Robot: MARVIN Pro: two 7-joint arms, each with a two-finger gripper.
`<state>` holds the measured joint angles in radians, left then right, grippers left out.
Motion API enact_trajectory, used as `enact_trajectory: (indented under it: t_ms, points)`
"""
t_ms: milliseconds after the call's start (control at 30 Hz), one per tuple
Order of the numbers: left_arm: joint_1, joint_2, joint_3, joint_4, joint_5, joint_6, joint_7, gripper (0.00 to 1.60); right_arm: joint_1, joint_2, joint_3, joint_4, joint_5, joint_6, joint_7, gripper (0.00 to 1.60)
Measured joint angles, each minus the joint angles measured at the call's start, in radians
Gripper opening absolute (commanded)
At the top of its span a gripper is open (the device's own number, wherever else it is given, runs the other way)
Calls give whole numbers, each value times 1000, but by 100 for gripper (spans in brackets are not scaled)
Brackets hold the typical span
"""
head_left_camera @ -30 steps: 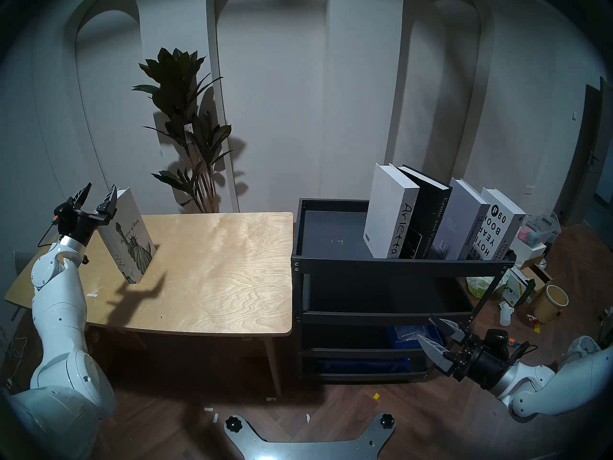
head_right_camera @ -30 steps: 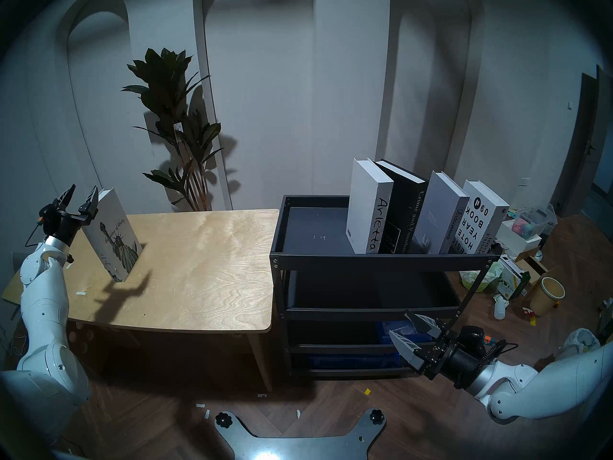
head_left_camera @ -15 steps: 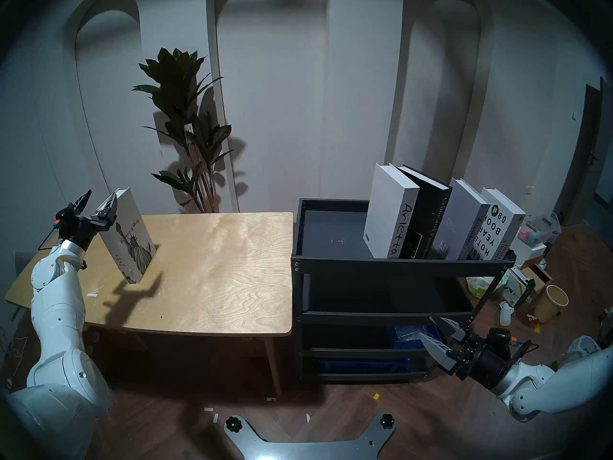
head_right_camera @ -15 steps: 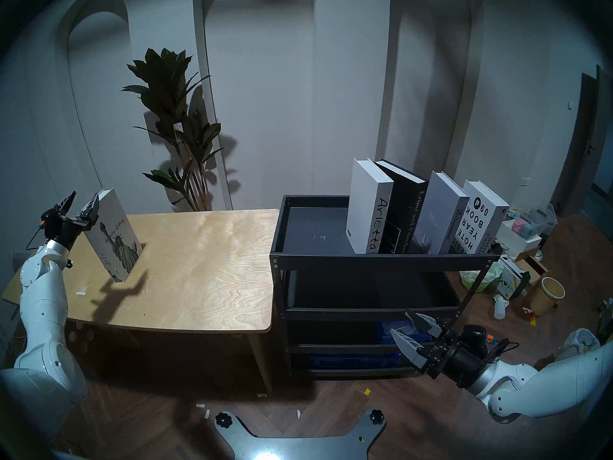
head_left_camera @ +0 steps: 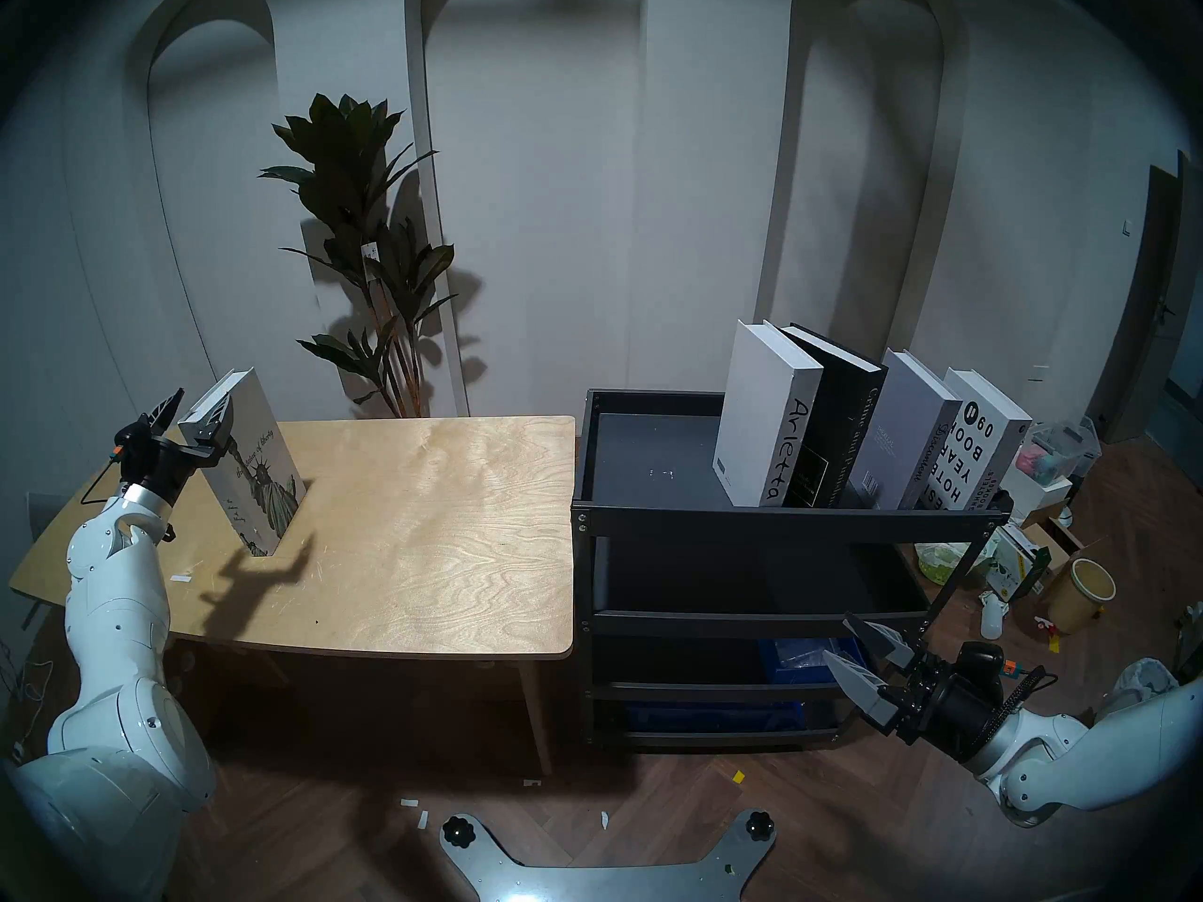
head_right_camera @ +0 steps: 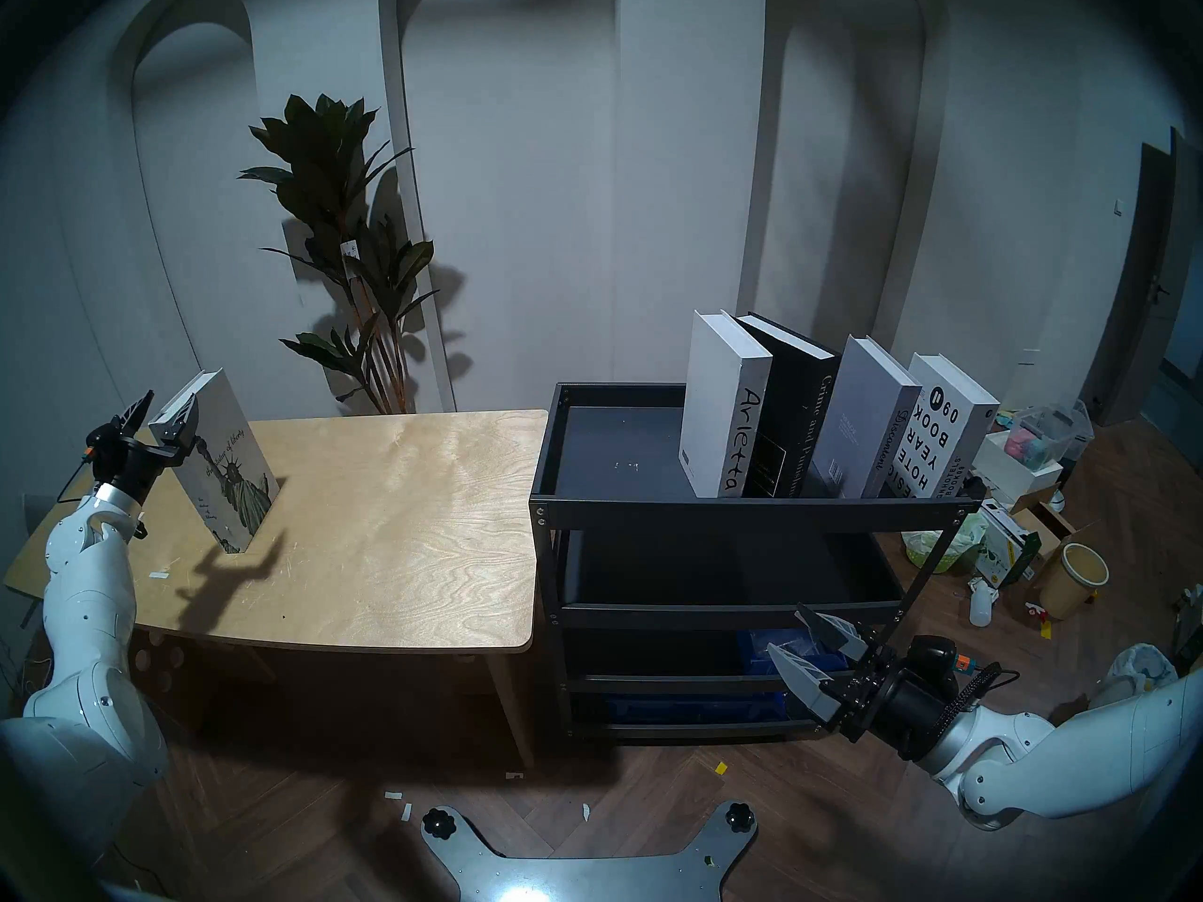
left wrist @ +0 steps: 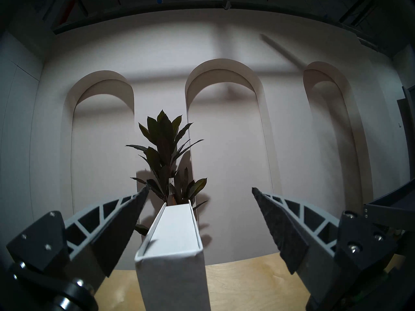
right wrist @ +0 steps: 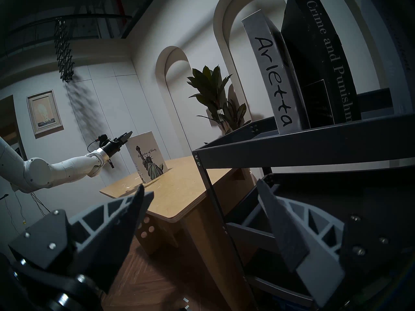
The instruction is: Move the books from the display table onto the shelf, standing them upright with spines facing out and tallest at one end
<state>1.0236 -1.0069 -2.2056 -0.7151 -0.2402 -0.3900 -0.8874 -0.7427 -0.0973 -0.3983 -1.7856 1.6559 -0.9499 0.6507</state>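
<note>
The pale grey Statue of Liberty book (head_left_camera: pixel 257 471) stands upright on the left part of the light wooden display table (head_left_camera: pixel 423 523). My left gripper (head_left_camera: pixel 198 403) is open and straddles the book's top near corner. In the left wrist view the book (left wrist: pixel 173 247) sits between the fingers (left wrist: pixel 121 216) without touching them. On the black trolley shelf (head_left_camera: pixel 781 515) four books lean upright, spines out: Arietta (head_left_camera: pixel 761 419), Crime and Punishment (head_left_camera: pixel 840 425), Discontent (head_left_camera: pixel 905 432), Design Hotels Yearbook (head_left_camera: pixel 976 451). My right gripper (head_left_camera: pixel 836 637) is open and empty, low by the trolley's front right.
A tall potted plant (head_left_camera: pixel 364 250) stands behind the table. Blue bins (head_left_camera: pixel 801 660) sit on the trolley's lower tiers. Boxes, a bucket (head_left_camera: pixel 1084 595) and bottles litter the floor at right. The left third of the trolley's top tray (head_left_camera: pixel 644 451) is bare.
My left gripper has come down and to the right, from beside the book's top to straddling its top corner. The book and the right arm have barely moved.
</note>
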Motion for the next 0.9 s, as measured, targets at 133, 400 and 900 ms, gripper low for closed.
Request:
enact_trajectory:
  t_ms: [133,400,900]
  points:
    - [-10,7,4,26,3,-11,0,160,1,0,0,0,3,0,3,160]
    - [-36,22,18,75,14,-34,12,160,2,0,-2,1,6,0,6,160]
    - [-73,43,46,184,35,-78,24,74,4,0,-4,1,10,-1,11,160]
